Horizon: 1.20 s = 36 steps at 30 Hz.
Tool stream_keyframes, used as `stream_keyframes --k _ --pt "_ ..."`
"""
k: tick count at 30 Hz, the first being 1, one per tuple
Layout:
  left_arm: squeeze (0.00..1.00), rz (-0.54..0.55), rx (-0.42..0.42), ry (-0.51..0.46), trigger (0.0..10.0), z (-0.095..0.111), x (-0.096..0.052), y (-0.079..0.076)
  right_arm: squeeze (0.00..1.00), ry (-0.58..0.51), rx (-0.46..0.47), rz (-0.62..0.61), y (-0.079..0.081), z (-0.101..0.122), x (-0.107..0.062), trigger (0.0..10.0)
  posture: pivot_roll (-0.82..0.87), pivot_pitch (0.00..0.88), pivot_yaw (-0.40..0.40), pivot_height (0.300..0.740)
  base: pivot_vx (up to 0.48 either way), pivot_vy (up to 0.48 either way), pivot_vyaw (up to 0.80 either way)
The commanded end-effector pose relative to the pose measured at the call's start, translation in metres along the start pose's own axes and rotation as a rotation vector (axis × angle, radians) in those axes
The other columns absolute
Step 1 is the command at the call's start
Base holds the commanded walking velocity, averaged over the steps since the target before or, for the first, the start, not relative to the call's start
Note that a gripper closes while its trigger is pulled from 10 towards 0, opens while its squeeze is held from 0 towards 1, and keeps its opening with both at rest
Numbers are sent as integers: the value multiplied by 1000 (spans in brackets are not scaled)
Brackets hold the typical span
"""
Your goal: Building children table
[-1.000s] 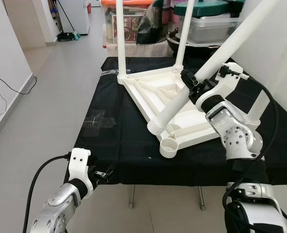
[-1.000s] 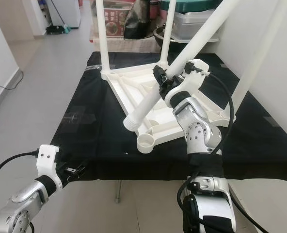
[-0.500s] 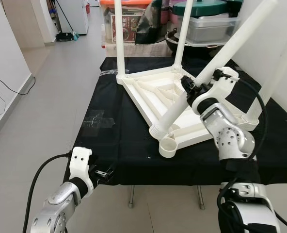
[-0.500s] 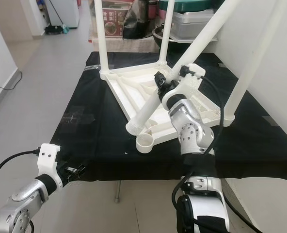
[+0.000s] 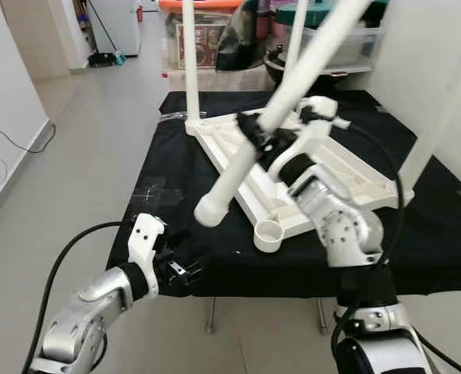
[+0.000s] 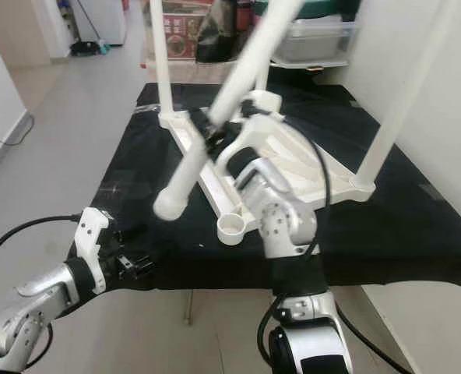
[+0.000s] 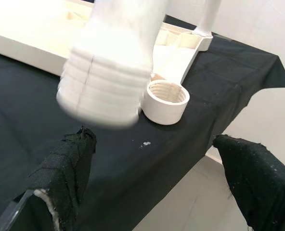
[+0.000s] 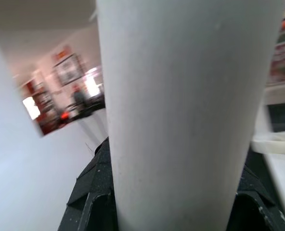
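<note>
Landmark: white plastic children's table top (image 5: 308, 167), upside down on the black-cloth-covered counter (image 5: 184, 195).

- Empty round leg socket (image 5: 269, 234) at the top's near corner, toward the counter's front edge.
- Upright white legs (image 5: 190, 62) stand in the top's far corners; another (image 6: 402, 101) in its right corner.
- Loose white plastic leg tube (image 5: 238, 167) slants over the top's left edge, threaded end out over the counter, left of the socket.
- Right gripper (image 5: 263, 139) above the top, jaws around the tube.
- Left gripper (image 5: 180, 269) at the counter's front edge, left of and before the socket, jaws spread.
- Storage boxes (image 5: 332, 35) behind the counter.
</note>
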State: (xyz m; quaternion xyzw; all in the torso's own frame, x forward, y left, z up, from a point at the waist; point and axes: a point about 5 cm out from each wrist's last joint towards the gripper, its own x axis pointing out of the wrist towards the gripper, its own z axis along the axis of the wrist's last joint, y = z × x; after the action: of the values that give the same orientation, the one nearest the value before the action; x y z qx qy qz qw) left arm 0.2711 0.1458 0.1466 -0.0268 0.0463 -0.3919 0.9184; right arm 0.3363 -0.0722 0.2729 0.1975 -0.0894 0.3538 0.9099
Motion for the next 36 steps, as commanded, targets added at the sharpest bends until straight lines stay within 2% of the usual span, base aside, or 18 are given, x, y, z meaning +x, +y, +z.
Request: stream_keyframes --k 1,10,13,18,29,34,36 --pt "0 8 26 30 10000 -3 -2 5 12 28 -18 83 11 -1 -1 0 82 0 -7 740 0 0 0" --pt "0 11 17 41 10000 -5 -4 4 31 57 -35 165 20 -4 -5 0 80 0 -8 740 0 0 0" --pt "0 22 19 45 10000 -5 -4 5 43 71 -40 224 29 -5 -7 0 81 0 -9 740 0 0 0" --pt "0 20 52 46 10000 -3 1 9 114 89 -37 329 45 -7 -11 0 74 0 -1 740 0 0 0" --pt "0 6 93 35 10000 1 14 11 157 108 -18 392 55 -10 -16 0 65 0 0 740 0 0 0" --pt "0 -53 136 53 10000 0 19 4 153 118 -13 400 56 -11 -16 0 64 0 -1 740 0 0 0" --pt "0 -104 211 86 10000 -3 21 -1 149 140 -12 395 55 -13 -16 0 69 0 -7 740 0 0 0"
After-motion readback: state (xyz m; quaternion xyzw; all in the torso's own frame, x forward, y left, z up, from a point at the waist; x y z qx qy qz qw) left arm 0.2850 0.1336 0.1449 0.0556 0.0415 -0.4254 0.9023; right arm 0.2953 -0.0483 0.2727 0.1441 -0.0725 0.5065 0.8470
